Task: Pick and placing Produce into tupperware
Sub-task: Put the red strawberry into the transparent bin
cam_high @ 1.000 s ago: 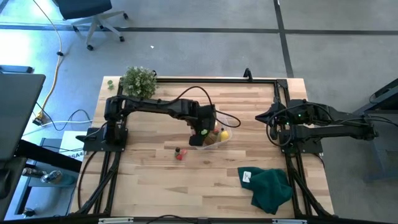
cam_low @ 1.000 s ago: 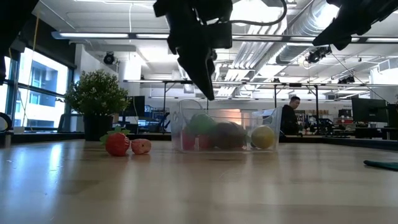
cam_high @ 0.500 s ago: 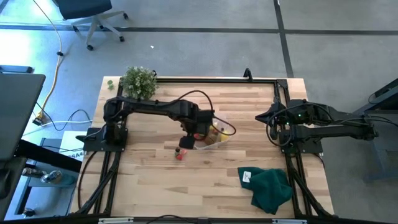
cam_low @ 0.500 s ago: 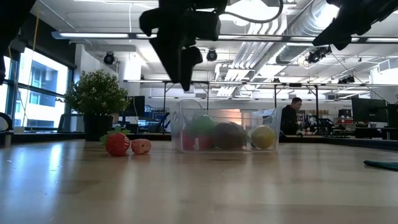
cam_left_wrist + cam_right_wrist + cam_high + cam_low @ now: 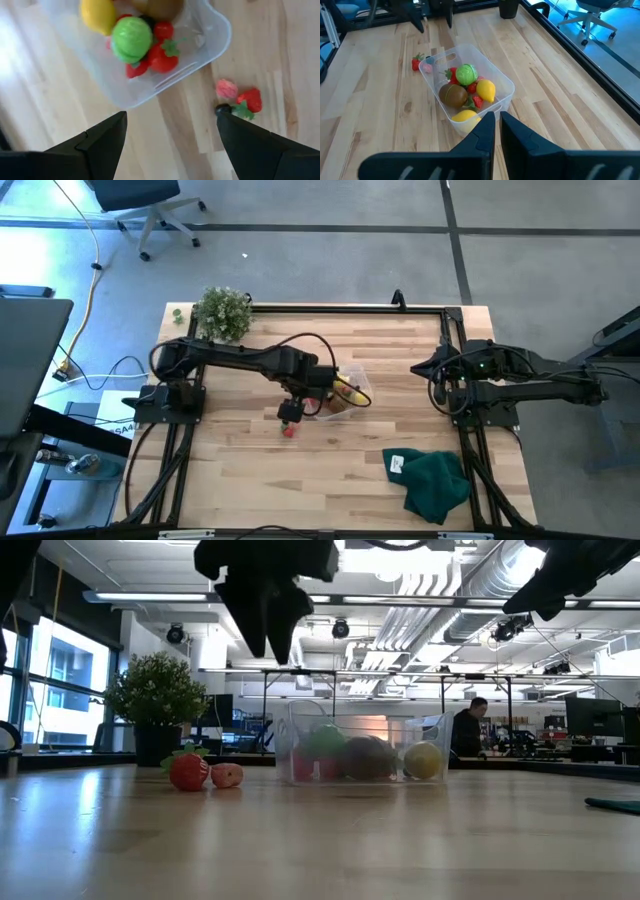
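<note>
The clear tupperware (image 5: 220,30) stands mid-table and holds several produce pieces: a bright green one (image 5: 131,32), a yellow lemon (image 5: 97,12), red ones and a brown one (image 5: 452,94). A red strawberry (image 5: 250,99) and a pink piece (image 5: 226,89) lie on the wood just left of the tub. My left gripper (image 5: 170,145) hangs open, pointing down, high above the table between the tub's left corner and these two pieces. It holds nothing. My right gripper (image 5: 497,125) is shut and empty, held high at the table's right side.
A leafy potted plant (image 5: 222,310) stands at the far left corner. A dark green cloth (image 5: 435,480) lies near the front right. Bare wood spreads in front of the tub (image 5: 340,392). A person (image 5: 465,725) shows far off in the room.
My left gripper has left its place over the tub. It has gone up and toward the table's left and near edges, and it has tipped upright until it points straight down. It is now above the loose strawberry's side of the tub, still open and empty.
</note>
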